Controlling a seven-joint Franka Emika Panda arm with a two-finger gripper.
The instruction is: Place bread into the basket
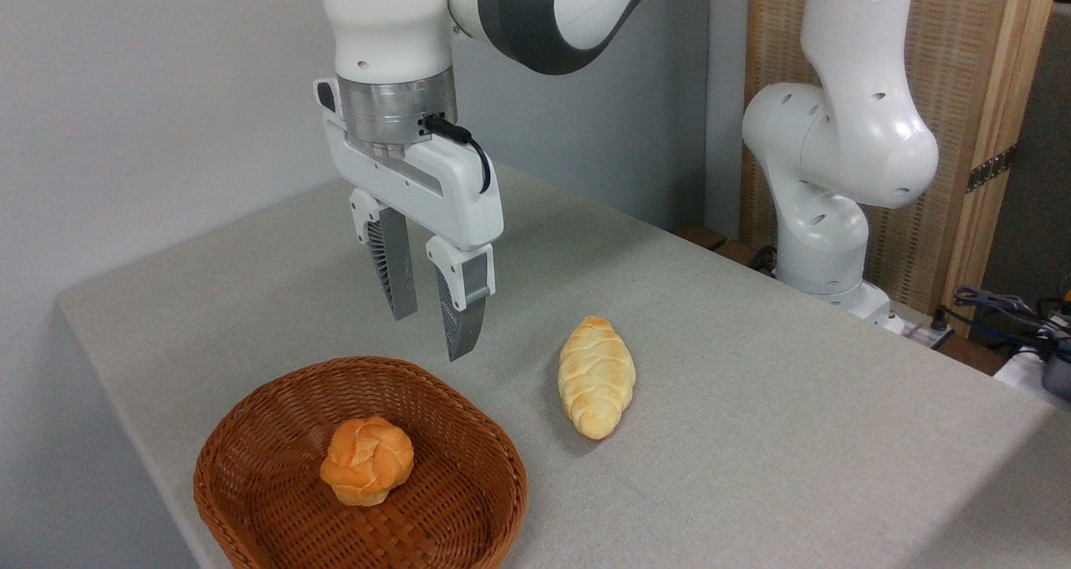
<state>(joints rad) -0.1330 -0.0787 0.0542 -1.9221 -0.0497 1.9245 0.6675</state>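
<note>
I see my gripper [431,330] hanging in the air above the far rim of the basket [251,435], with the two fingers [393,272] apart and nothing between them, so it is released and empty. The bread [596,376] lies flat on the table [795,435], to the right of the basket and apart from it, with one pointed end toward the back and the other toward the front. It does not touch the basket and it does not touch the gripper. Inside the basket there is only the small orange roll [366,460], which sits near the middle; this is not the thing I must move. So I judge that the main part of the task is not done: the loaf is not grasped, not lifted and not placed. What is left, I think, is to bring the gripper to the right and down over the loaf, close on its middle across the narrow side, lift it and carry it to the left into the basket. There I should put it beside the roll, because the roll already takes part of the floor.
</note>
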